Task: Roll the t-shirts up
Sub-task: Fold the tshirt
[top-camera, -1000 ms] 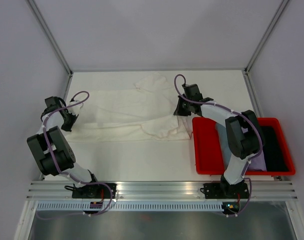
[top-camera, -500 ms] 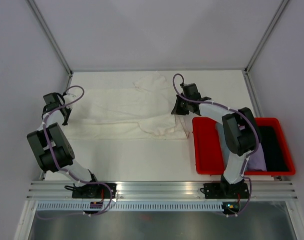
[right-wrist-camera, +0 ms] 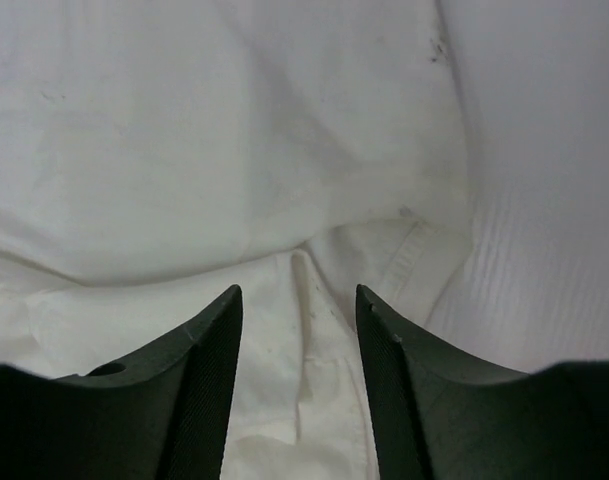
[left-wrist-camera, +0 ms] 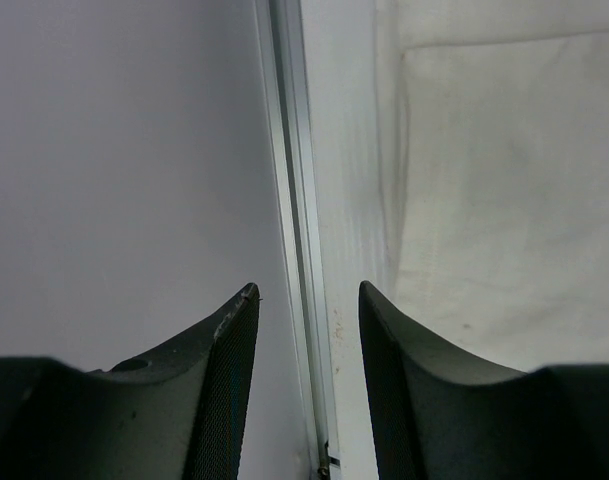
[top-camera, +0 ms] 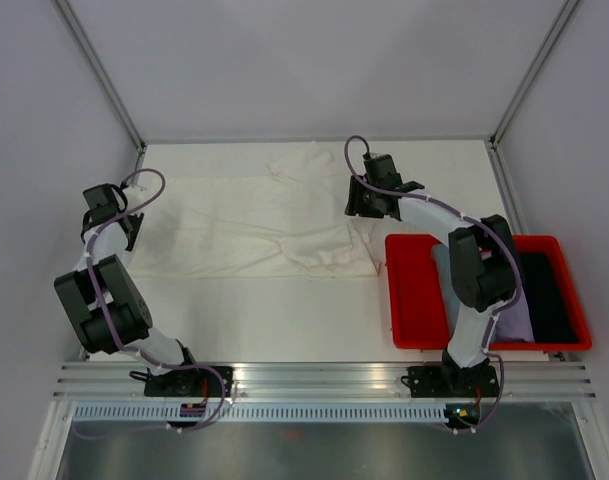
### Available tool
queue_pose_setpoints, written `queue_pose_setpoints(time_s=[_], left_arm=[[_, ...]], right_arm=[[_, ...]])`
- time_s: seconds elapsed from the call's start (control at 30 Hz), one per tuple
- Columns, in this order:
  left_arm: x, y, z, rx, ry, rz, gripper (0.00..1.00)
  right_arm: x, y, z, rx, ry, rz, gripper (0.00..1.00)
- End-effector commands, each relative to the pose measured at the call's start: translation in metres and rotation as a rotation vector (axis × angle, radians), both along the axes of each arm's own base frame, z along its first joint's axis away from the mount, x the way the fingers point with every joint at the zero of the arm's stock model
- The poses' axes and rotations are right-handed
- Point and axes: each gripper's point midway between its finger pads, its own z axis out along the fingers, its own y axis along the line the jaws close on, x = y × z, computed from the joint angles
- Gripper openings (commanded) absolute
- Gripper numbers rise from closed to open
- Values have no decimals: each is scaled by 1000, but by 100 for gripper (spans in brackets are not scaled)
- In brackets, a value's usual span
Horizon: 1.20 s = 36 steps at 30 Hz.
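Observation:
A cream-white t-shirt (top-camera: 244, 220) lies spread across the back of the white table, with a sleeve bunched at its far edge and wrinkles near its right end. At the shirt's left edge, by the table's side rail, my left gripper (top-camera: 131, 232) is open. In the left wrist view the left gripper (left-wrist-camera: 306, 292) has only the rail and bare table between its fingers, and the shirt (left-wrist-camera: 504, 180) lies off to the right. My right gripper (top-camera: 363, 208) hovers open over the shirt's right end. In the right wrist view the right gripper (right-wrist-camera: 299, 292) frames a folded hem (right-wrist-camera: 409, 255) without touching it.
A red tray (top-camera: 412, 300) sits on the table at the right, beside the shirt's right end, holding a pale lavender cloth (top-camera: 514, 322) and a dark one (top-camera: 546, 295). An aluminium rail (left-wrist-camera: 294, 200) and grey walls bound the table. The arm bases stand along the near edge.
Both grippers went from shut to open and let go of the shirt's ends. The left one drew back toward the left rail, the right one rose toward the far side. The shirt settled flatter.

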Motion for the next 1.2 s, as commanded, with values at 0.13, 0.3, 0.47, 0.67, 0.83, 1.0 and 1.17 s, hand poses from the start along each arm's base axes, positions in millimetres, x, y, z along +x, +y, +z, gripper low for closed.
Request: queue_pose_setpoints(time_s=[0.13, 0.3, 0.47, 0.67, 0.83, 1.0, 1.17], left_arm=[[-44, -54, -5, -123, 25, -71, 50], [-53, -61, -36, -182, 101, -49, 50], [-49, -55, -50, -193, 125, 2, 49], [-49, -50, -70, -183, 149, 34, 49], [-57, -48, -86, -168, 178, 39, 49], [-57, -47, -95, -166, 191, 37, 49], [-57, -48, -96, -168, 191, 30, 49]], right_arm=[[-61, 19, 51, -147, -144, 134, 32], [-97, 98, 39, -35, -152, 336, 28], [-98, 131, 11, -124, -149, 384, 45], [-103, 146, -24, -380, -151, 412, 58], [-104, 132, -52, -512, -102, 436, 53], [-102, 132, -62, -538, -96, 463, 34], [-97, 138, -55, -540, -95, 471, 21]])
